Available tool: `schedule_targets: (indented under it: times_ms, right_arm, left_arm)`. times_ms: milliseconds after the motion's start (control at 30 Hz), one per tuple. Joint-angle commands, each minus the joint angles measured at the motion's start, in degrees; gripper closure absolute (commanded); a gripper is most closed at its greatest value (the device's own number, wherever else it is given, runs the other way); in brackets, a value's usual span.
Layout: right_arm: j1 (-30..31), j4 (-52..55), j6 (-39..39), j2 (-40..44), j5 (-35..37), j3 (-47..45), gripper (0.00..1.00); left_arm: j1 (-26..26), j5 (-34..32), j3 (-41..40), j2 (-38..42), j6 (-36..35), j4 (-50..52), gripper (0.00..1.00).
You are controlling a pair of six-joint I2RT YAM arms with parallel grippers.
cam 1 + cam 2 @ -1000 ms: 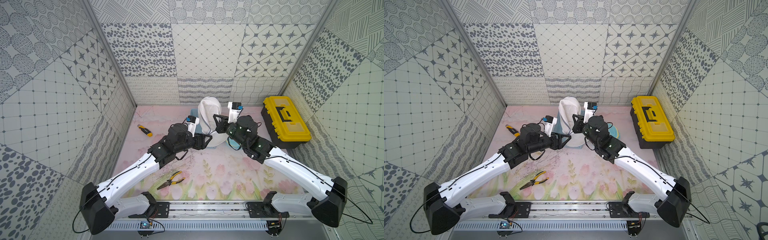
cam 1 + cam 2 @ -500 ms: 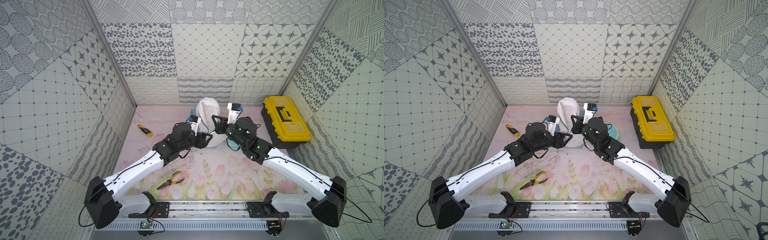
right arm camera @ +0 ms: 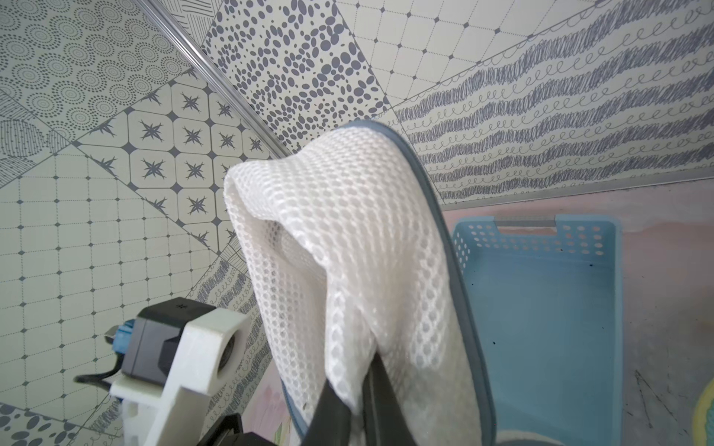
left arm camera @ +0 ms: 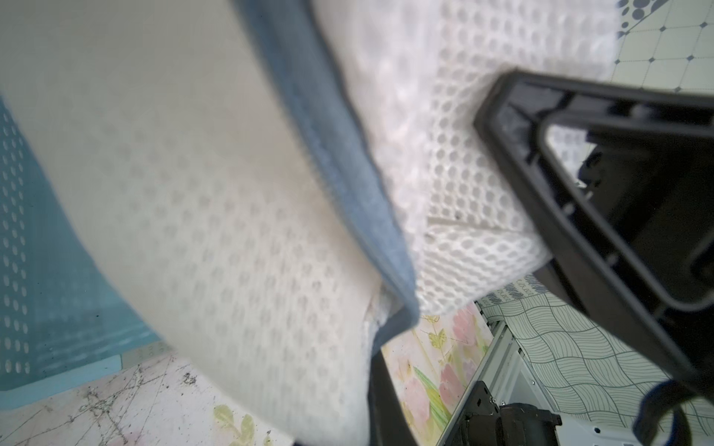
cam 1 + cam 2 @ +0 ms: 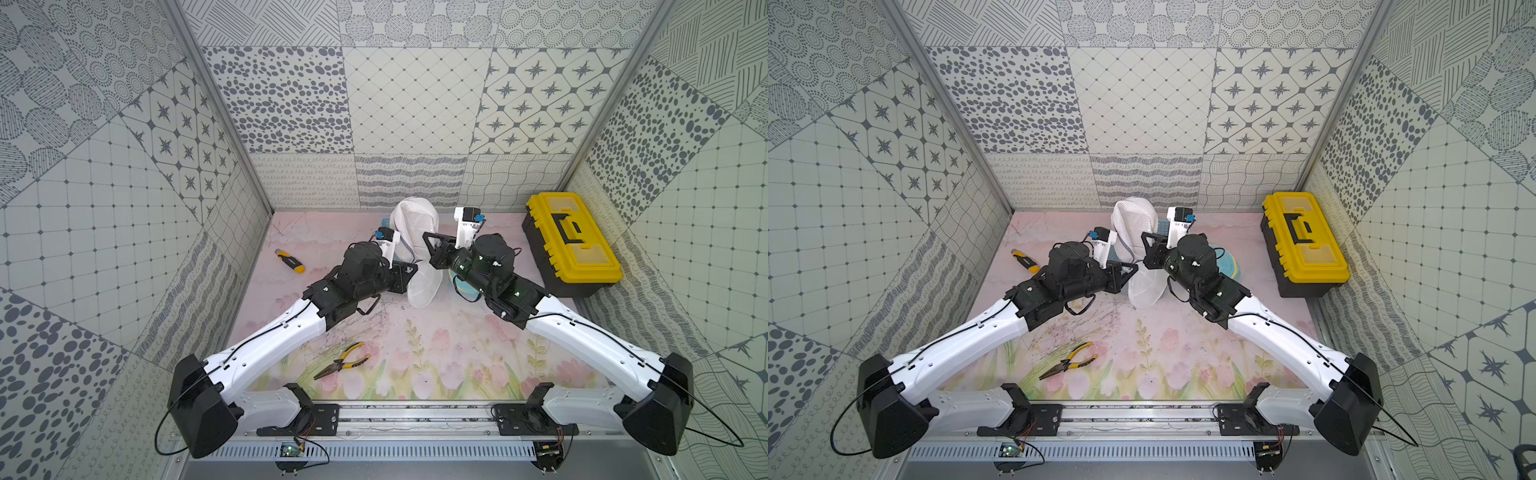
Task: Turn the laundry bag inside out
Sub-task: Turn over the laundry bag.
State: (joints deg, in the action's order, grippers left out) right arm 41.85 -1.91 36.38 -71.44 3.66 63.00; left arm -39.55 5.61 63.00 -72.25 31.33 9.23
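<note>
The laundry bag [image 5: 415,220] is white mesh with grey-blue trim and hangs upright at the rear middle in both top views, its lower part [image 5: 1144,289] sagging toward the mat. My right gripper [image 5: 429,244] is shut on the bag's mesh; in the right wrist view the fabric is pinched between its two dark fingers [image 3: 336,401]. My left gripper [image 5: 412,270] meets the bag from the left side and is shut on its edge. In the left wrist view the laundry bag [image 4: 239,216] covers most of the jaws, with one dark finger [image 4: 380,401] showing.
A light blue perforated basket [image 3: 541,309] stands behind the bag near the back wall. A yellow toolbox [image 5: 571,245] sits at the right, a round blue-and-yellow pad [image 5: 1228,262] under the right arm, pliers [image 5: 343,361] in front, and a yellow-black utility knife [image 5: 290,261] at the left.
My left gripper has moved right up to the bag and closed on its edge. The right gripper has kept its hold with little movement.
</note>
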Motion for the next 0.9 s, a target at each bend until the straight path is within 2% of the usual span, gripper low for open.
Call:
schedule_targets:
  times_ms: [0,100,200,333,400,467,500,567,633,700,733,800,867]
  right_arm:
    - [-5.26,0.15,4.03,1.33,-13.46,2.60,1.00]
    - [-10.40,0.51,7.67,1.13,-25.66,2.60,1.00]
    - [-14.87,-1.26,10.80,1.78,-36.88,1.42,1.00]
    - [-19.50,-2.87,12.15,2.83,-46.08,-1.16,1.00]
    - [-21.67,-7.52,14.60,3.62,-50.26,-3.61,1.00]
    - [-22.96,-8.42,15.09,4.15,-51.88,-4.68,1.00]
    - [-22.87,-6.92,12.90,4.58,-51.08,-4.35,1.00]
    - [-22.16,1.48,7.35,5.46,-47.65,-2.52,1.00]
    - [-20.84,6.28,4.00,5.48,-44.05,-1.18,1.00]
    - [-19.67,8.91,2.71,4.69,-41.64,-0.45,1.00]
    - [-18.77,9.88,1.70,4.26,-40.18,-0.25,1.00]
    - [-17.32,12.19,-0.22,3.63,-37.24,0.50,1.00]
    - [-16.06,15.18,-2.63,3.15,-34.05,1.74,1.00]
  left_arm:
    - [2.95,-6.48,1.99,-1.30,0.62,11.00,1.00]
    - [8.04,-4.80,-0.25,-0.52,3.75,11.29,1.00]
    - [10.01,-5.93,-0.36,-0.26,2.29,12.12,1.00]
    - [13.84,-2.37,0.44,-0.86,2.04,12.92,1.00]
    - [15.53,-0.68,2.05,-2.14,0.88,15.15,1.00]
    - [17.71,6.22,3.80,-4.15,-0.88,16.91,1.00]
    - [18.07,8.47,4.79,-5.33,-2.06,18.37,1.00]
    - [18.03,14.88,6.82,-7.31,-3.67,20.31,1.00]
    - [18.05,20.21,7.42,-8.09,-3.22,21.08,0.77]
    - [17.86,22.76,6.03,-7.67,-1.16,19.80,0.52]
    - [17.96,23.32,5.23,-7.23,-0.28,19.25,0.45]
    - [17.93,23.00,3.87,-6.43,0.96,19.45,0.38]
    - [17.94,20.65,3.58,-5.43,1.43,21.75,0.36]
